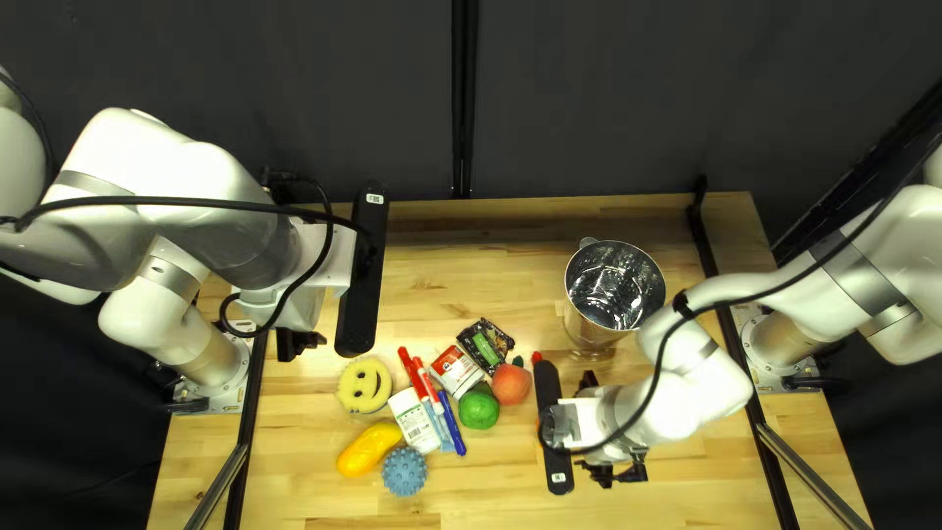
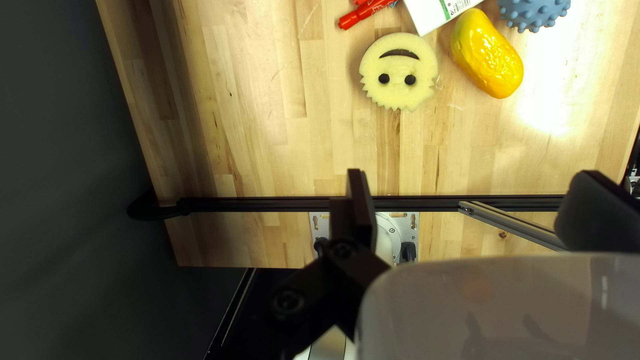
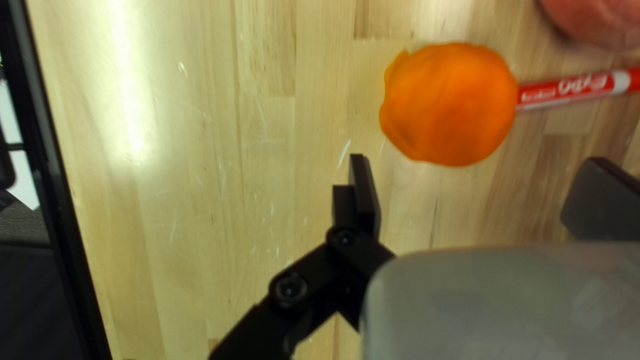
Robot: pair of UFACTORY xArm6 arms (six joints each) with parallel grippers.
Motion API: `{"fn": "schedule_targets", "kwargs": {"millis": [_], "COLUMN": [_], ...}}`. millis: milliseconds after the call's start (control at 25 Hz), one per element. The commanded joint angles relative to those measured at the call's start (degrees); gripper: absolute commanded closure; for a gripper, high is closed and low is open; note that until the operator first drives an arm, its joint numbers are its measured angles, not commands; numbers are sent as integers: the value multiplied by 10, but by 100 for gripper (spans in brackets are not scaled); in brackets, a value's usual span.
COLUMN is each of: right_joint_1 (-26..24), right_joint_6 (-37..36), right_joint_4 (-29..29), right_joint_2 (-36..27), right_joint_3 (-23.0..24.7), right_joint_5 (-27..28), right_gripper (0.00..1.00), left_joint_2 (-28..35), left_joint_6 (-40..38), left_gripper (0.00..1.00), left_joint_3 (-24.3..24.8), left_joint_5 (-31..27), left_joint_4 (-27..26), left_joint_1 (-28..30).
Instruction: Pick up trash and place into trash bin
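Right tool points down at the counter, fingers spread, nothing between them. Orange ball lies just ahead of it, with a red marker coming out from behind the ball and a peach past that. Wide fingers leave room to close round something, so the ball may be the pick, though nothing marks it as trash.

Left tool hangs raised near its own arm's side, fingers also well apart and holding nothing; probably kept back so the right arm can work. Yellow sponge and mango are ahead of it.

Best trash guess is the black packet, on the counter between the two tools, beside the red-and-white jar. Metal bin stands upright beyond the right tool, toward the far edge, likely so that arm gets a short carry.

Step looks like choosing or lining up a pick. For the packet, the right tool likely needs to shift over and pinch thin; it could nudge the peach or jar.
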State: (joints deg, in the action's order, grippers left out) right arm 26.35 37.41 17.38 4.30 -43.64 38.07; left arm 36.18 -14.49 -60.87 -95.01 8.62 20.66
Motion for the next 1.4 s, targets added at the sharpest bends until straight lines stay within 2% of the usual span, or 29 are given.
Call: {"fn": "schedule_targets", "kwargs": {"millis": [40,400,600,840,880,920,960,1000,1040,1200,1400], "right_joint_1": [-10,-25,-39,-49,-50,-51,-51,-52,-51,-36,-11], "right_joint_6": [5,-2,-26,-53,-55,-58,-59,-58,-55,-41,-3], "right_joint_4": [7,11,-1,-23,-25,-28,-28,-29,-27,-22,13], "right_joint_2": [14,65,63,85,86,88,89,90,91,52,-76], "right_joint_3": [5,-22,-7,-14,-16,-19,-21,-25,-27,-33,-7], "right_joint_5": [-26,-58,-95,-114,-113,-110,-109,-105,-103,-57,45], "right_gripper": [0,0,0,0,4,14,33,73,96,98,98], "left_joint_2": [0,0,0,0,0,0,0,0,0,0,0], "left_joint_6": [0,0,0,0,0,0,0,0,0,0,0], "left_gripper": [0,0,0,0,0,0,0,0,0,0,0], "left_joint_3": [0,0,0,0,0,0,0,0,0,0,0], "left_joint_5": [0,0,0,0,0,0,0,0,0,0,0], "left_joint_4": [0,0,0,0,0,0,0,0,0,0,0], "left_joint_1": [0,0,0,0,0,0,0,0,0,0,0]}}
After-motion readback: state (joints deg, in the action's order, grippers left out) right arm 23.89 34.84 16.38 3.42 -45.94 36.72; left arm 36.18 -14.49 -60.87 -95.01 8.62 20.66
